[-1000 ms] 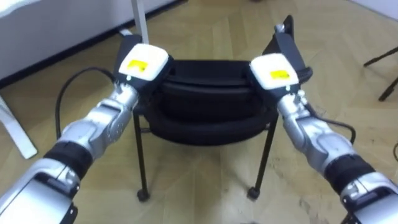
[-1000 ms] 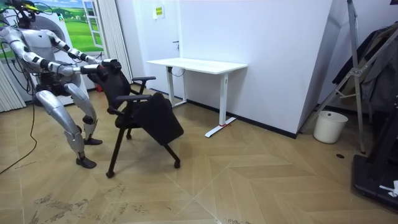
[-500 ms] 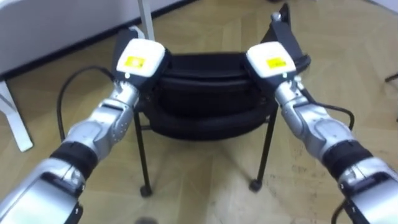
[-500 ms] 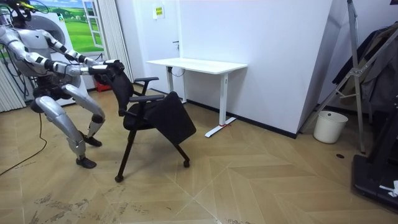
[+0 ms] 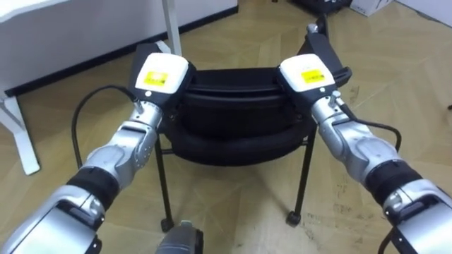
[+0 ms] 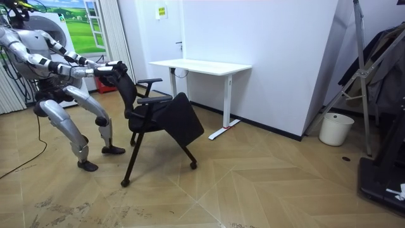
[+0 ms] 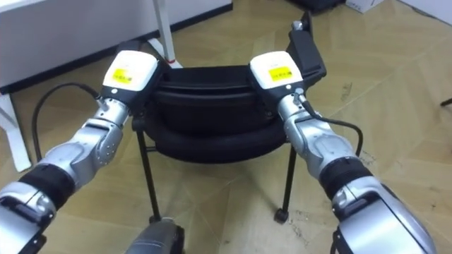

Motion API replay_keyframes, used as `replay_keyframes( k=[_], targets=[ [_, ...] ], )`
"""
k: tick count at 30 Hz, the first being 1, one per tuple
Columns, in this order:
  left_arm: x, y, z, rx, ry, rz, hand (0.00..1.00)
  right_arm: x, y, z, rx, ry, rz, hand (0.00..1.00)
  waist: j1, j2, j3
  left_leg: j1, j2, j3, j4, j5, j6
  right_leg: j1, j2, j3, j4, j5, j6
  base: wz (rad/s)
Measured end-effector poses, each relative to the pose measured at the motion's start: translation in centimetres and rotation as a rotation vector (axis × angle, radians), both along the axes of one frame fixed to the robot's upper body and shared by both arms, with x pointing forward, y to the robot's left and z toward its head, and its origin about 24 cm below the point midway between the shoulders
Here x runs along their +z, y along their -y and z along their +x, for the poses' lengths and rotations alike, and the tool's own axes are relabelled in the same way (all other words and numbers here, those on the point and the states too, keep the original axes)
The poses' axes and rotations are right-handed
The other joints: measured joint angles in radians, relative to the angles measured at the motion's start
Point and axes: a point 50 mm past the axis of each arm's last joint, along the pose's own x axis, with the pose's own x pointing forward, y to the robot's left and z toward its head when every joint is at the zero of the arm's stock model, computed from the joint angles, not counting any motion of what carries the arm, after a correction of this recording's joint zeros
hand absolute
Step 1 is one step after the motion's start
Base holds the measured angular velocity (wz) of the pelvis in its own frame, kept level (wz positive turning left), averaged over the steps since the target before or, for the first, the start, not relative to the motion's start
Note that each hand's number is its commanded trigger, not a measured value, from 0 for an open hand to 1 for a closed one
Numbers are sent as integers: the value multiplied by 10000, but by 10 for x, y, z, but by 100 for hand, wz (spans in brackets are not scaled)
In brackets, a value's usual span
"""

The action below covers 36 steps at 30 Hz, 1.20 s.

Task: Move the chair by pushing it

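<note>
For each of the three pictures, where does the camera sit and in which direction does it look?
Left eye view: on the robot's head, looking down at the black chair with thin metal legs; both forearms show, left hand and right hand at the backrest's top.
Right eye view: beside it, same downward look, same forearms and hands.
Room view: stands off in the room, facing the whole robot at its left.
Shared: all show the chair and the white desk.

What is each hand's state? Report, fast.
Left hand: at the chair back, cannot be told.
Right hand: at the chair back, cannot be told.
</note>
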Motion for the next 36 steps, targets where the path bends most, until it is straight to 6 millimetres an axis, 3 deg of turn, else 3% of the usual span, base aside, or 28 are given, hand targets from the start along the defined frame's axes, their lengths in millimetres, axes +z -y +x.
replay_keyframes(
  k=[6, 9, 10, 12, 13, 14, 15, 16, 17, 18, 19, 20, 21, 22, 23, 24, 25, 26, 27, 28, 29, 30, 32, 33, 34, 35, 36],
  targets=[
    [1, -1, 0, 110, 120, -30, 100, 1, -1, 0, -70, 235, -42, 100, 33, 78, -15, 500, -21, 291, -852, -158, -84, 320, -18, -773, -426, -50, 32, 12],
    [5, 0, 0, 127, 328, -43, 100, 3, -4, 1, -112, 370, -6, 100, 140, 76, -22, 566, 32, 391, -985, -487, 65, 538, -113, -1598, -701, -114, 155, 9],
    [6, -1, 0, 149, 380, -16, 100, 4, -4, 1, -104, 396, 15, 100, 267, 82, -40, 619, 27, 458, -1014, -592, 101, 613, -216, -1907, -736, -196, 315, 0],
    [6, -3, -1, 209, 422, 44, 100, 4, -6, 1, -102, 382, 28, 100, 393, 13, -68, 663, -45, 634, -1177, -676, 222, 709, -197, -2050, -768, -354, 814, 13],
    [4, -4, -3, 245, 418, 129, 100, 1, -7, 0, -113, 280, 72, 100, 415, 30, -110, 694, -52, 652, -1458, -682, 246, 872, -95, -2164, -790, -513, 2074, 9],
    [2, -6, -5, 263, 448, 159, 100, -2, -11, -1, -55, 175, 88, 100, 610, 164, -215, 658, 84, 568, -1710, -675, 251, 822, 41, -1663, -366, -614, 2575, -15],
    [1, -10, -6, 373, 494, 129, 100, -1, -11, 1, -2, 132, -21, 100, 758, 169, -201, 567, -8, 510, -1518, -677, 258, 678, -112, -728, 297, -649, 2014, -62],
    [-1, -19, -10, 663, 448, -41, 100, 3, -17, 4, 224, 177, -155, 100, 1048, 23, -215, 177, -192, 575, -631, -743, 266, 484, -369, 112, 1127, -1810, 1476, -24],
    [-6, -15, -14, 760, 233, -232, 100, -2, -19, 0, 216, 43, -30, 100, 951, 191, -332, -62, -279, 588, -147, -950, 280, 950, -653, -472, 1416, -2095, 1238, 8],
    [-7, -14, -16, 735, 186, -189, 100, -5, -19, -2, 194, -73, 41, 100, 964, 116, -376, -75, -335, 666, -69, -1016, 327, 1194, -731, -749, 1288, -2170, 1267, 64],
    [-8, -15, -22, 713, 253, 16, 100, -11, -22, -5, 261, -321, 189, 100, 951, -126, -429, -58, -372, 945, -190, -1128, 510, 1726, -720, -1336, 642, -2109, 1385, 76],
    [-7, -18, -25, 626, 379, 367, 100, -17, -24, -9, 248, -512, 327, 100, 882, -347, -473, 211, -441, 1345, -479, -1277, 739, 2376, -689, -2197, -243, -1806, 1735, 81],
    [-8, -19, -26, 613, 397, 479, 100, -20, -25, -11, 241, -593, 406, 100, 921, -542, -500, 411, -501, 1547, -692, -1352, 850, 2679, -661, -2633, -638, -1569, 2045, 65],
    [-9, -20, -28, 632, 454, 595, 100, -22, -26, -13, 266, -654, 448, 100, 1141, -684, -525, 895, -485, 1863, -1130, -1452, 995, 3043, -657, -3205, -880, -1008, 2673, 23],
    [-9, -22, -28, 667, 569, 617, 100, -21, -28, -12, 316, -568, 459, 100, 1367, -522, -522, 1264, -571, 1884, -1505, -1453, 1010, 3041, -613, -3286, -486, -412, 2473, 12],
    [-7, -23, -28, 688, 657, 603, 100, -19, -28, -11, 333, -485, 455, 100, 1404, -442, -484, 1346, -698, 1733, -1531, -1565, 1515, 3032, -632, -3248, -170, -235, 2305, 32],
    [-5, -25, -26, 742, 781, 638, 100, -16, -28, -9, 264, -351, 495, 100, 1384, -461, -470, 1350, -973, 1364, -1291, -1739, 1589, 2901, -699, -2918, 517, 24, 1941, 84],
    [-3, -24, -23, 740, 843, 720, 100, -16, -30, -9, 260, -308, 618, 100, 1284, -491, -450, 1395, -1198, 931, -1118, -1935, 1598, 2743, -685, -2336, 1021, 470, 1863, 101],
    [-3, -21, -22, 703, 846, 714, 100, -16, -29, -9, 209, -316, 650, 100, 1257, -509, -424, 1469, -1199, 727, -1123, -2025, 1627, 2663, -612, -2054, 1209, 767, 1849, 104],
    [-2, -20, -21, 701, 884, 717, 100, -16, -25, -8, 85, -244, 615, 100, 1271, -440, -387, 1643, -1220, 355, -1152, -2144, 1597, 2470, -416, -1637, 1530, 1520, 1877, 81],
    [0, -19, -20, 699, 1003, 700, 100, -14, -23, -7, 42, -95, 606, 100, 1346, -250, -277, 1754, -1216, -80, -1198, -2235, 1475, 2241, -268, -1372, 1811, 1990, 1910, 65],
    [1, -19, -19, 720, 1084, 668, 100, -12, -23, -6, 56, 5, 580, 100, 1413, -248, -280, 1758, -1218, -169, -1242, -2250, 1440, 2039, -325, -1191, 2042, 1903, 1981, 47],
    [6, -16, -12, 832, 1206, 484, 100, -1, -21, 2, 30, 410, 420, 100, 1488, -143, -237, 1744, -1325, -595, -1310, -2232, 1230, 1191, -1206, -521, 2628, 1218, 2210, 58],
    [9, -13, -8, 816, 1230, 405, 100, 3, -19, 5, 23, 514, 329, 100, 1594, -170, -218, 1710, -1381, -757, -1289, -2272, 1120, 732, -1740, -138, 2442, 1042, 2305, 57],
    [10, -13, -7, 815, 1261, 388, 100, 4, -19, 6, 25, 545, 315, 100, 1648, -220, -204, 1694, -1386, -841, -1221, -2332, 1030, 507, -1981, 61, 2262, 984, 2366, 43],
    [14, -14, -4, 806, 1374, 398, 100, 7, -19, 9, 22, 633, 325, 100, 1764, -323, -136, 1660, -1372, -1024, -1033, -2492, 838, 147, -2378, 241, 1619, 922, 2454, 30],
    [16, -14, -3, 796, 1406, 403, 100, 9, -20, 10, 14, 654, 335, 100, 1835, -365, -113, 1613, -1362, -1171, -846, -2606, 722, 41, -2514, 282, 1080, 943, 2496, 46]
  ],
)
